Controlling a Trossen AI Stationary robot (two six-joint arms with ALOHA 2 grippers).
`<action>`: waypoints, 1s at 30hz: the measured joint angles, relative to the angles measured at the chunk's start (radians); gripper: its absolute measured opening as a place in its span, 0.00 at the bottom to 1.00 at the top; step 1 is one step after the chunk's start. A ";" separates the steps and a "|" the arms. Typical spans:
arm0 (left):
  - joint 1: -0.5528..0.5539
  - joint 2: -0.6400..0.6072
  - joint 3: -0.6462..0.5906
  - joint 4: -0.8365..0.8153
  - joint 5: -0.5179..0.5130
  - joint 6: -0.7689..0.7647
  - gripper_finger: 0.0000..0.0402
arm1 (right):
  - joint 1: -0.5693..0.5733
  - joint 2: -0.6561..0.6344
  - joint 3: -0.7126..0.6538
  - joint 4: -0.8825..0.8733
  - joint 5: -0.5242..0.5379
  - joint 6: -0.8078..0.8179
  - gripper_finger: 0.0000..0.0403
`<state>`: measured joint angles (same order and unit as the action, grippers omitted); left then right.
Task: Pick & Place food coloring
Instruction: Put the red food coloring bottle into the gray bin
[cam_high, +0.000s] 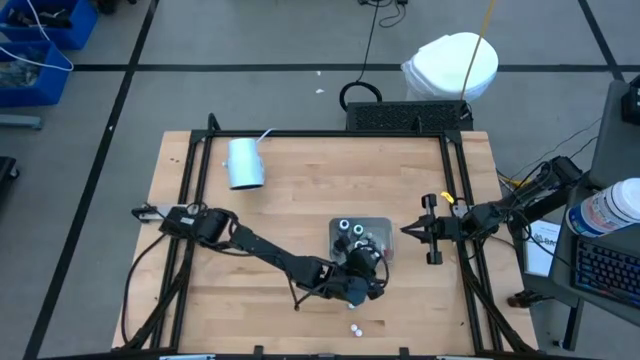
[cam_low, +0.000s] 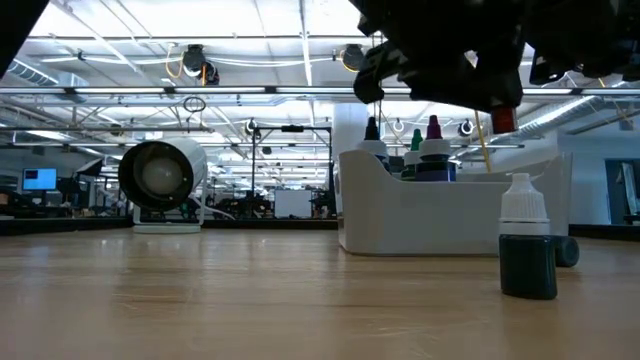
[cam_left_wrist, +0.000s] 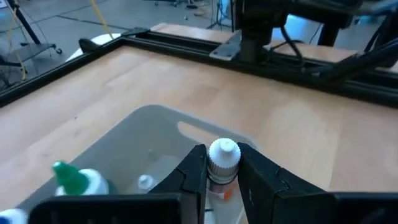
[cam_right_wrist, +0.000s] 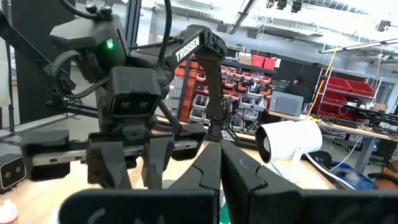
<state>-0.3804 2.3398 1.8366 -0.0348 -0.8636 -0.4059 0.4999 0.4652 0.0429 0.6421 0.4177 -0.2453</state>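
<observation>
Bottles: one (cam_left_wrist: 222, 163) gripped in left gripper (cam_left_wrist: 222, 180); several loose (cam_high: 355, 327).

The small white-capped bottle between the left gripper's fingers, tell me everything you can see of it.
The small white-capped bottle has a ribbed white screw cap with a rounded tip and a pale body showing an orange-red patch lower down. It stands upright, pinched at the neck between the two dark fingers of the left gripper, over the translucent grey square tray. Its base is hidden, so whether it rests on the tray floor cannot be told. A green-tipped bottle stands apart from it in the tray.
</observation>
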 joint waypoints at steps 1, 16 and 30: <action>-0.001 0.003 0.000 0.011 0.003 0.003 0.17 | 0.000 0.000 0.000 -0.003 0.000 0.001 0.00; -0.001 0.024 0.000 0.042 -0.010 0.002 0.17 | 0.000 0.000 0.000 -0.003 0.000 -0.001 0.00; -0.022 0.022 0.000 0.148 0.029 0.271 0.17 | 0.000 0.000 0.000 -0.003 -0.001 0.001 0.00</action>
<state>-0.4029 2.3623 1.8366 0.1130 -0.8349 -0.1347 0.4999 0.4652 0.0429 0.6387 0.4171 -0.2443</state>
